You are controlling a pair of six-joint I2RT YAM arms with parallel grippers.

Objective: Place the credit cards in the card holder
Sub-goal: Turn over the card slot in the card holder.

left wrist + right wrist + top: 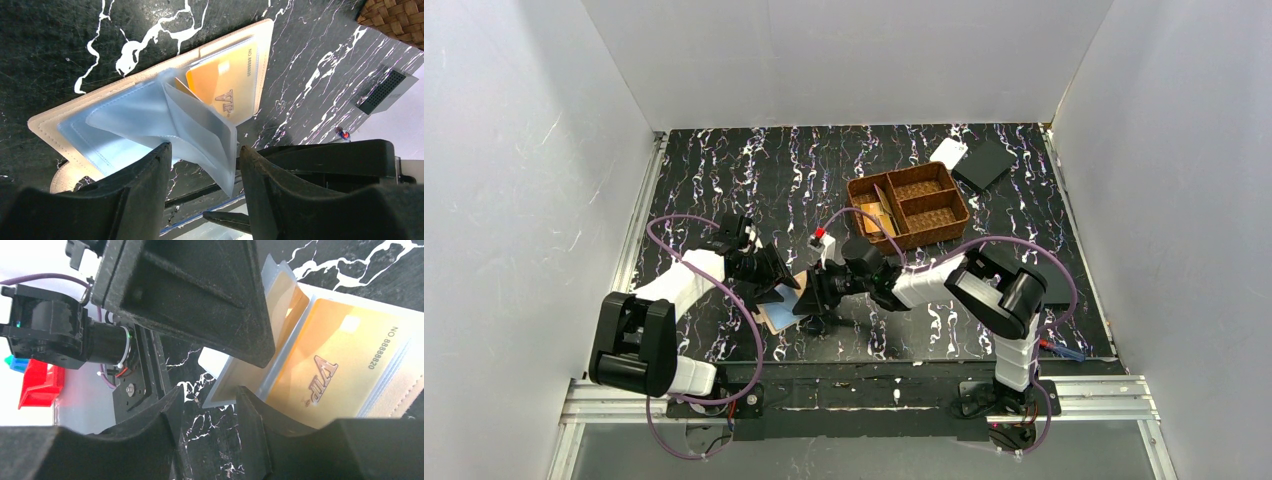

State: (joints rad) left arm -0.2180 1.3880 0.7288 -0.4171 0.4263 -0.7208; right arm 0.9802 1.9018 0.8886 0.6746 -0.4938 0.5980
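The card holder (776, 312) lies open on the table between both grippers, tan-rimmed with clear plastic sleeves (150, 117). A golden credit card (227, 85) marked VIP sits inside a sleeve; it also shows in the right wrist view (330, 370). My left gripper (202, 150) is open, and a loose sleeve flap (210, 140) stands up between its fingers. My right gripper (207, 395) is open and empty, with its tips at the corner of a sleeve (222, 397). More golden cards (876, 218) lie in the woven basket's left compartment.
The brown woven three-compartment basket (954, 215) stands behind the grippers; its corner shows in the left wrist view (395, 15). A white piece (947, 152) and a black square (984, 163) lie at the back right. Another black square (1052, 285) lies at the right.
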